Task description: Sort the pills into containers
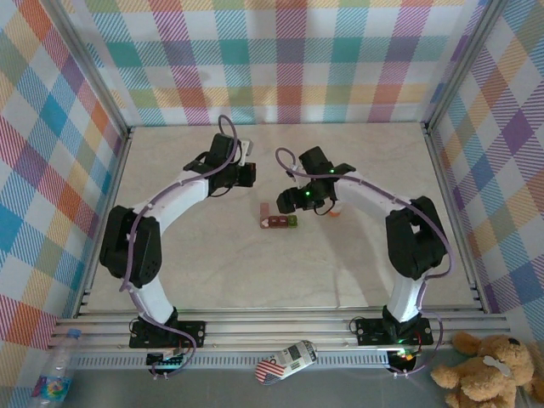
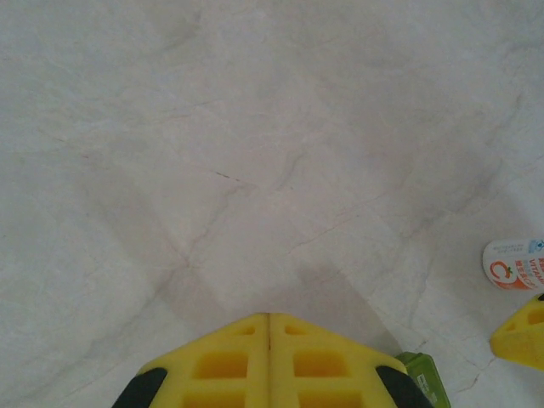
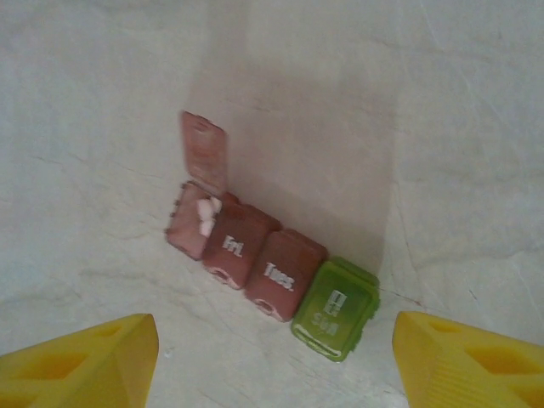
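Progress: partly done, by the look of it. Containers (image 3: 272, 268) sit mid-table, a row of four, between the two arms and a bit nearer the bases than either gripper. The red end box has its lid (image 3: 204, 153) flipped up, with a couple of white pills (image 3: 206, 217) lying inside. The other two red boxes and the green box (image 3: 336, 310) at the far end are closed, so I can't tell what's in them. I see no loose pills on the table (image 2: 255, 127). The bottle (image 2: 514, 263) lies just beside the green end, near the right arm; I can't tell if anything is left in it. My guess is that at least one drop is done, the other boxes may need filling, and the open lid is not yet shut.

Left gripper (image 2: 269, 319): jaws pressed flush together, seam closed, nothing visible between them. It hangs over bare table, with the green box just off to its side, and isn't touching the containers.

Right gripper (image 3: 274, 357): jaws spread wide, yellow fingers (image 3: 85, 357) either side of the row and nothing pinched. It hovers above the containers, looking down at them, with no contact that I can make out.
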Robot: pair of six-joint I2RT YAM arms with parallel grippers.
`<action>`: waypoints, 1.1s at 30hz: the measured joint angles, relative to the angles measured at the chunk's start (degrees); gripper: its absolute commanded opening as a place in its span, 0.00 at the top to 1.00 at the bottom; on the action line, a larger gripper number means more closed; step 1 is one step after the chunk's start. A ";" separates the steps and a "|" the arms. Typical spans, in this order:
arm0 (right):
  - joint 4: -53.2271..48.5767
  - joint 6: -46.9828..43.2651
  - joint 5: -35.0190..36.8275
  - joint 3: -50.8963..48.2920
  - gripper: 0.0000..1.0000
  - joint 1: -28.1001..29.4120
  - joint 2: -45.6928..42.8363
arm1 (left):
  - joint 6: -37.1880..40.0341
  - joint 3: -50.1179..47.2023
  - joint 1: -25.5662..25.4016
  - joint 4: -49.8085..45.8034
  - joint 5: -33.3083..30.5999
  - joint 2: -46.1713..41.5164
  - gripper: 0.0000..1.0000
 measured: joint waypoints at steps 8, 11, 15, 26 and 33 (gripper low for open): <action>-1.20 1.22 3.65 0.44 0.28 0.46 4.13 | 0.02 3.02 0.00 -4.94 0.66 5.11 1.00; -1.46 1.64 4.55 0.52 0.28 0.63 4.87 | 0.00 3.32 0.00 -5.75 0.66 5.90 1.00; -1.55 1.90 5.27 0.81 0.28 0.74 5.79 | 0.00 3.41 0.00 -5.77 0.63 6.67 1.00; -1.92 2.05 6.01 1.29 0.29 1.55 8.46 | 0.00 4.11 0.00 -6.47 0.61 8.04 1.00; -1.97 2.14 6.36 1.42 0.30 1.77 9.09 | -0.04 4.83 0.00 -7.06 0.85 9.70 1.00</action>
